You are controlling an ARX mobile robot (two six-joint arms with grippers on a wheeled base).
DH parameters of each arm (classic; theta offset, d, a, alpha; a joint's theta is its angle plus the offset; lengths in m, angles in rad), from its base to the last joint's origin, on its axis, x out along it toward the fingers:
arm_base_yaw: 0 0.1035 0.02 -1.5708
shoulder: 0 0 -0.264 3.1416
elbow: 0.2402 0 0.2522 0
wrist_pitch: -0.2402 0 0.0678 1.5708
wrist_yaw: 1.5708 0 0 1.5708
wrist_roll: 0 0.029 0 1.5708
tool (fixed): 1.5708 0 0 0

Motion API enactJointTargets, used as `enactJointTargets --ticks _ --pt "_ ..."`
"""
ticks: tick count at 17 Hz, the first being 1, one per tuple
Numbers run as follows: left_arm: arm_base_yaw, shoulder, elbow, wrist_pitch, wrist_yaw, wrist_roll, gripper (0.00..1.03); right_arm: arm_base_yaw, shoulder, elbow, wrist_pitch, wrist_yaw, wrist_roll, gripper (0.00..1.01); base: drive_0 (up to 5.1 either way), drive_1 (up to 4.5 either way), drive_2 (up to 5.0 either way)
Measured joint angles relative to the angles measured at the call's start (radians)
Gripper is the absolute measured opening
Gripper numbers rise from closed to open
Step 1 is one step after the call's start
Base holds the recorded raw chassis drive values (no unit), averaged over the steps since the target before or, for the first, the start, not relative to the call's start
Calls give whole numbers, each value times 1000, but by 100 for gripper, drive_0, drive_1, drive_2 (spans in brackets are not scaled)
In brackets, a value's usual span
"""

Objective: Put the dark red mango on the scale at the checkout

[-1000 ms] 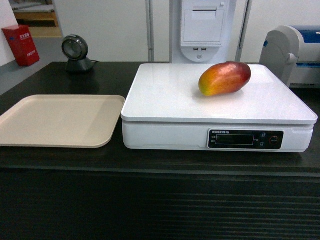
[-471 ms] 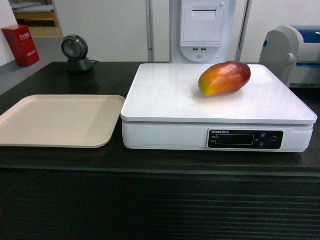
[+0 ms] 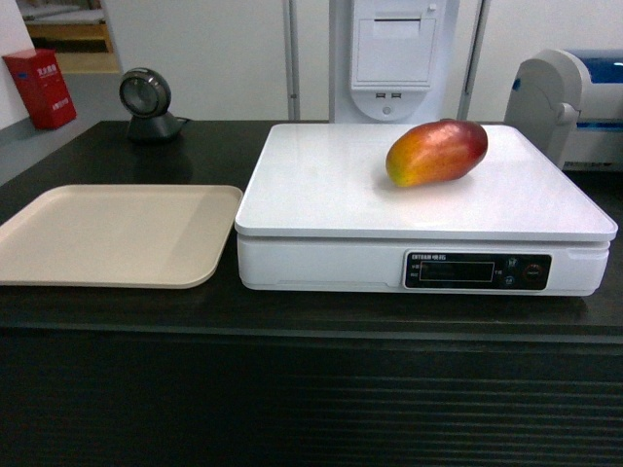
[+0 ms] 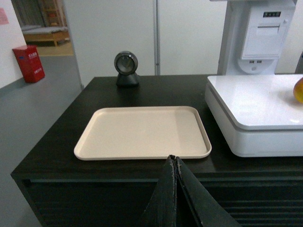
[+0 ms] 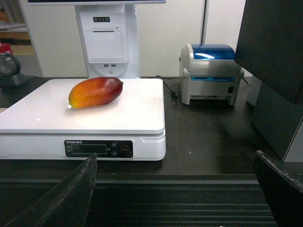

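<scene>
White walls and a grey floor lie behind the black desk (image 3: 195, 156) of the checkout. At its left lies a beige tray (image 3: 112, 235), with a round black scanner (image 3: 147, 102) behind it. Just short of the tray's near edge hangs the left gripper (image 4: 175, 163), fingers pressed together. Rightward, the dark red mango (image 3: 437, 152) lies on its side on the scale (image 3: 331, 195), well apart from the right gripper (image 5: 175, 161), whose fingers stand wide apart below the desk front. A blue-topped printer (image 5: 210, 73) sits further right.
</scene>
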Motion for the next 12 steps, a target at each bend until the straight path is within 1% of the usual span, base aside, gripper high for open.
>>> enactJointTargets --ticks 5,8,9,10,11,12 --pt "0 0 0 -3 0 0 2 0 0 0 0 0 0 98 0 0 0" --pt "0 0 0 -3 0 -2 39 0 0 0 0 0 0 98 0 0 0" --pt "0 0 0 -3 0 -2 56 0 0 0 0 0 0 98 0 0 0" --pt "0 0 0 -3 1 -2 92 0 0 0 0 0 0 98 0 0 0" --pt "0 0 0 -3 1 0 100 0 0 0 1 0 0 98 0 0 0" --pt "0 0 0 -3 0 -1 97 0 0 0 0 0 0 98 0 0 0"
